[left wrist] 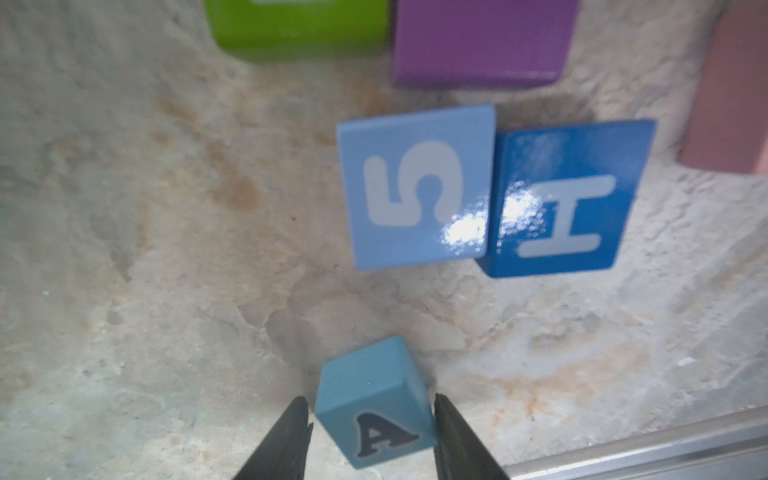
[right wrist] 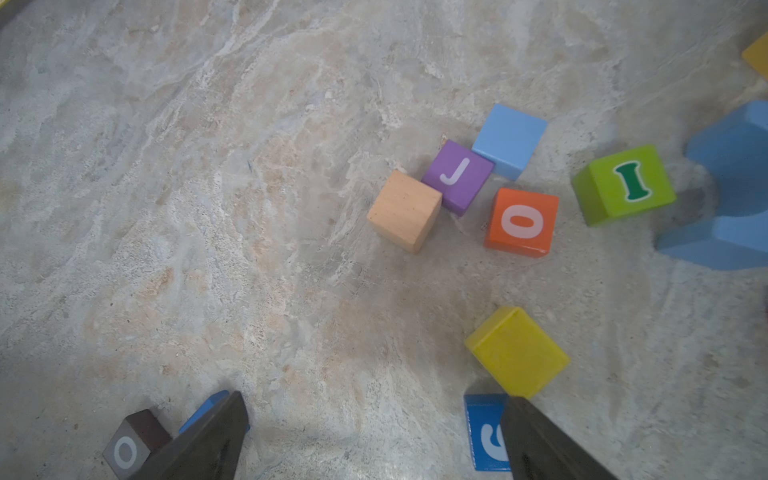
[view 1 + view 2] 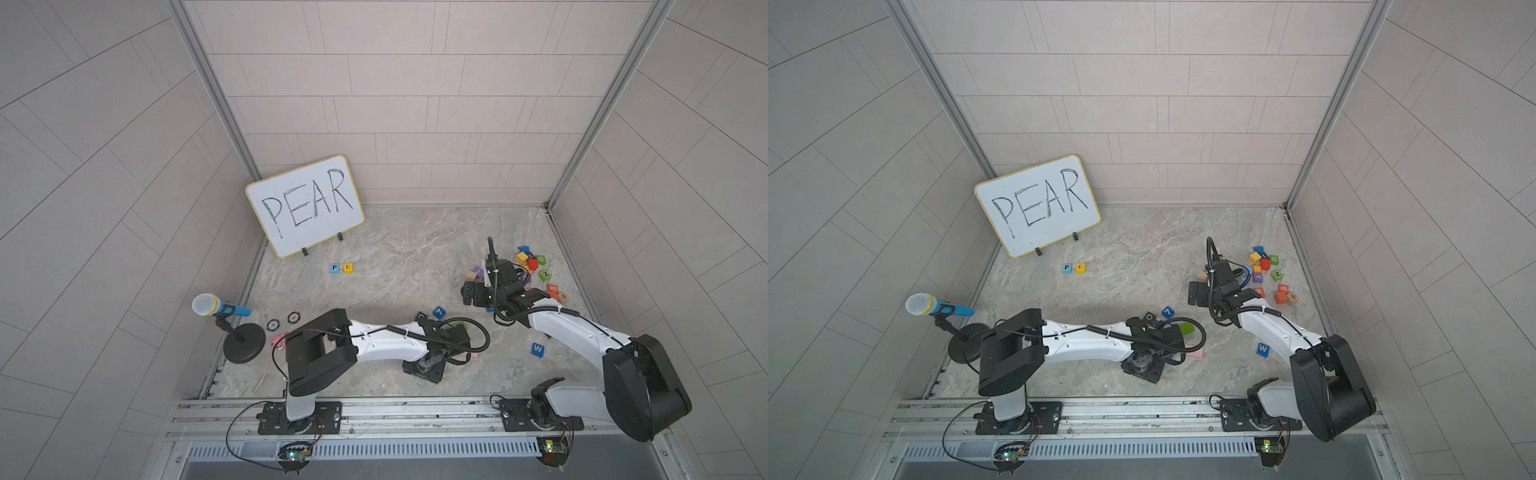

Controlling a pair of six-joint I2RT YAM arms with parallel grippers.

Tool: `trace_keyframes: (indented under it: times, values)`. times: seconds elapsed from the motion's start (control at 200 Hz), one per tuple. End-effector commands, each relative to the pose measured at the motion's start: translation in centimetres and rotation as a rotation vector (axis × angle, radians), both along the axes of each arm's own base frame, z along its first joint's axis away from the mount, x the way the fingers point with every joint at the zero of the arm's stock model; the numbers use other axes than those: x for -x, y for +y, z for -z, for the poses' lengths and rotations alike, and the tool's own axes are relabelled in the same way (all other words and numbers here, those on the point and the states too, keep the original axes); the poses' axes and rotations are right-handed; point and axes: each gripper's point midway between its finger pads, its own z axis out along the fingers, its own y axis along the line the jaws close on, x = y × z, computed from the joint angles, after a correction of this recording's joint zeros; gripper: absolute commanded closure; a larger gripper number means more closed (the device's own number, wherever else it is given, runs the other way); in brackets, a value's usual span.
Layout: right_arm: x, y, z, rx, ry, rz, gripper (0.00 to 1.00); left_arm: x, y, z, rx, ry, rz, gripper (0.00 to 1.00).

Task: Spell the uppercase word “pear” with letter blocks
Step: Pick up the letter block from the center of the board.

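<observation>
Overhead, mottled stone tabletop [image 3: 415, 257], tiled walls [image 3: 395, 104], left jaws gripping A block [image 1: 374, 407], right jaws open.

A whiteboard [image 3: 305, 205] carries the handwritten word "PEAR". Just in front of it, the light blue P block [image 3: 334, 268] and yellow E block [image 3: 348, 268] sit side by side. Other cubes read: blue W block [image 3: 537, 349], blue 7 block [image 3: 439, 312], light blue A block [image 1: 374, 407], pale blue 5 block [image 1: 415, 187] touching the dark blue H block [image 1: 561, 208], purple J block [image 2: 457, 176], orange O block [image 2: 521, 220], green I block [image 2: 623, 185].
</observation>
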Motion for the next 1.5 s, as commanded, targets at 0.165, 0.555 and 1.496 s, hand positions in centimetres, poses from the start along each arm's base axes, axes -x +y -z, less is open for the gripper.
trace_keyframes:
  times: [0.165, 0.555, 1.496]
  values:
    - [0.3, -0.3, 0.4, -0.003, 0.012, 0.009, 0.00, -0.7, 0.4, 0.1, -0.032, -0.011, -0.015, 0.53]
    - [0.3, -0.2, 0.7, -0.008, 0.020, 0.007, 0.00, -1.5, 0.2, 1.0, -0.055, -0.009, -0.031, 0.52]
    - [0.1, 1.0, -0.1, -0.042, -0.005, -0.037, 0.00, -4.9, 1.3, -2.7, -0.049, -0.151, -0.093, 0.74]
